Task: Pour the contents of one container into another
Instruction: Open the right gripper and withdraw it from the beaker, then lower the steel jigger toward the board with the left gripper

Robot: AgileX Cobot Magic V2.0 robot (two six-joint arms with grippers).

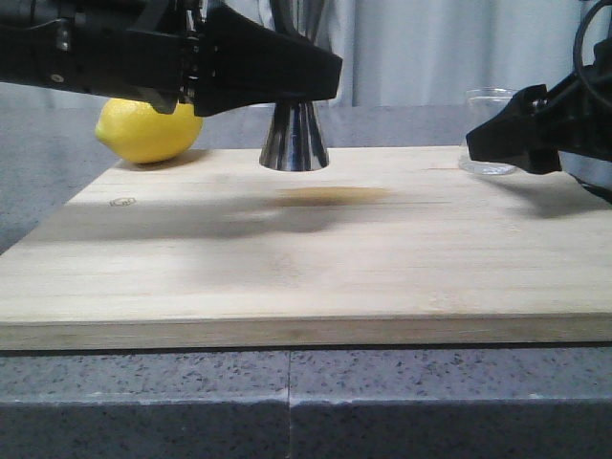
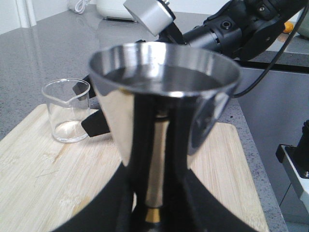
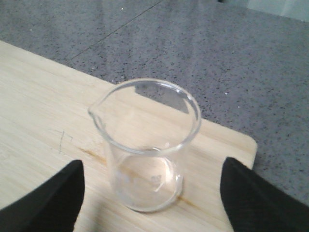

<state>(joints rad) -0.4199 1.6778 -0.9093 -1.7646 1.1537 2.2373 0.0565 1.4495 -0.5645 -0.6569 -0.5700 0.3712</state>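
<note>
Steel jigger (image 1: 295,137) was clamped in the left claw (image 1: 287,72), lifted clear of the cutting board (image 1: 306,277) near its far edge; its shadow and a faint brownish smear lay on the wood just in front. The lower cone and part of the upper one showed in the front view, the middle was hidden behind the claw. Left wrist view: fingers (image 2: 108,205) pressed on both sides of the narrow waist, gold band visible low down between them, jigger (image 2: 164,96) upright, upper cup facing the camera. Whether there was liquid in the cup, I couldn't tell; the interior just reflected.

Glass beaker (image 1: 491,131) stood upright at the board's far right corner, well apart from the jigger. In the right wrist view the beaker (image 3: 147,145) looked empty, pour lip pointing toward the board's middle, a brownish streak on the wood passing under its base.

Right claw (image 1: 497,143) was apart, sitting just beside the beaker; its two fingertips (image 3: 48,198) flanked the beaker with clear gaps on each side, no contact.

Lemon (image 1: 148,129) sat at the far left, at the back edge of the board, partly behind the left arm. Board rested on a grey speckled counter (image 1: 287,402).
</note>
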